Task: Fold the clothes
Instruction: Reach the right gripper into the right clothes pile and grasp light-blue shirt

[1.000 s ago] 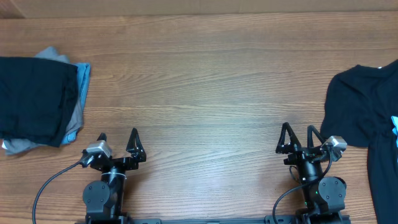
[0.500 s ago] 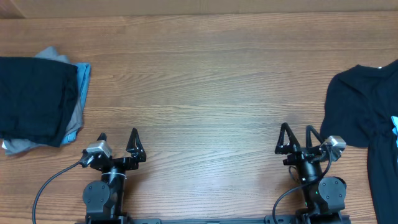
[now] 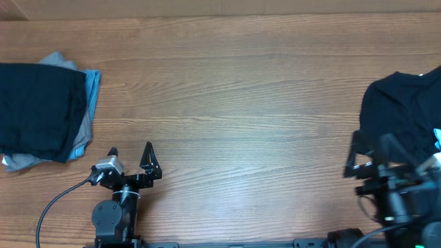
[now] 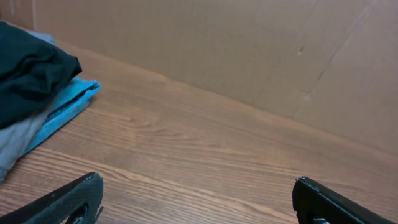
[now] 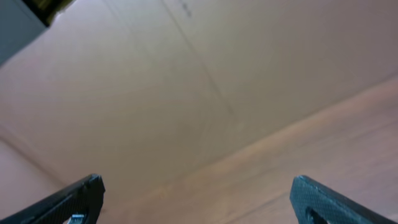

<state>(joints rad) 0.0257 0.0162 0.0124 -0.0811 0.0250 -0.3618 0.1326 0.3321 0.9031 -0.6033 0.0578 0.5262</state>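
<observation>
Wooden bench [image 3: 227, 103], broad open middle.
Folded stack [image 3: 41, 114] hugs left edge, black shirt [image 3: 400, 114] right edge; left pincer [image 3: 130, 149] and right pincer [image 3: 371, 143] gape empty near front edge.

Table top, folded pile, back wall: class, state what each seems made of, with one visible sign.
Table top: wood or wood-look laminate, matte; long grain lines. Folded pile: soft fabric, likely cotton; limp rounded edges. Back wall: probably cardboard; flat brown with creases.

Wooden table [image 3: 227, 103], cardboard wall [image 4: 249, 50]
</observation>
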